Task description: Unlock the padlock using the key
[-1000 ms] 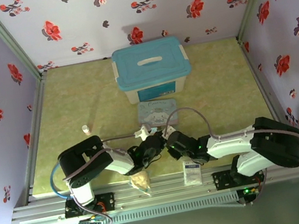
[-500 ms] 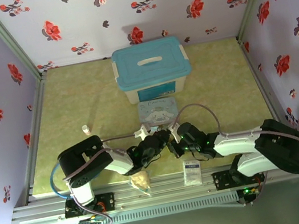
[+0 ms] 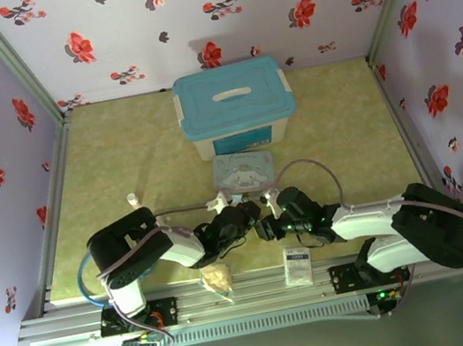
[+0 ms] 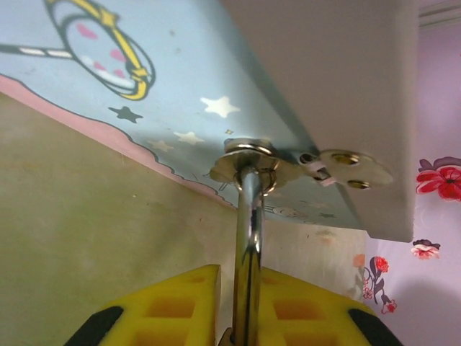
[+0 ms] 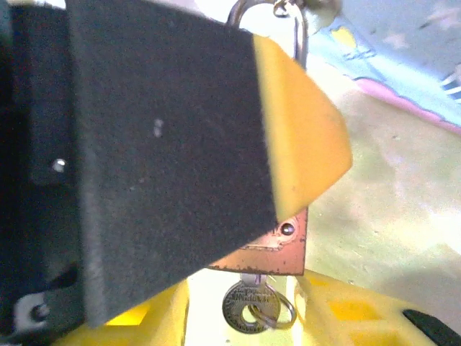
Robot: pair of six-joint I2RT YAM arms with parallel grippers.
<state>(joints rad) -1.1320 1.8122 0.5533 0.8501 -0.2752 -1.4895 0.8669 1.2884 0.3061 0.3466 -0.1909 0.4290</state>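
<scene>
The brass padlock (image 5: 284,241) hangs by its grey shackle (image 4: 248,231) from the hasp (image 4: 248,162) of the cartoon-print tin (image 3: 243,171). My left gripper (image 4: 245,303) is shut on the padlock, yellow pads tight on both sides. Its black and yellow finger (image 5: 302,122) hides most of the lock body in the right wrist view. The small grey key (image 5: 248,306), with a ring, sticks in the padlock's bottom. My right gripper (image 5: 241,317) is open, its fingers either side of the key with gaps. In the top view the left gripper (image 3: 246,215) and right gripper (image 3: 265,228) meet in front of the tin.
A white box with a blue lid (image 3: 236,105) stands behind the tin. A white sachet (image 3: 298,266) and a yellowish packet (image 3: 218,278) lie near the front edge. A tiny white bottle (image 3: 132,198) sits at the left. Flowered walls close three sides.
The right arm's forearm has swung rightward and its gripper has shifted slightly at the padlock. The left arm has barely moved and still holds the padlock.
</scene>
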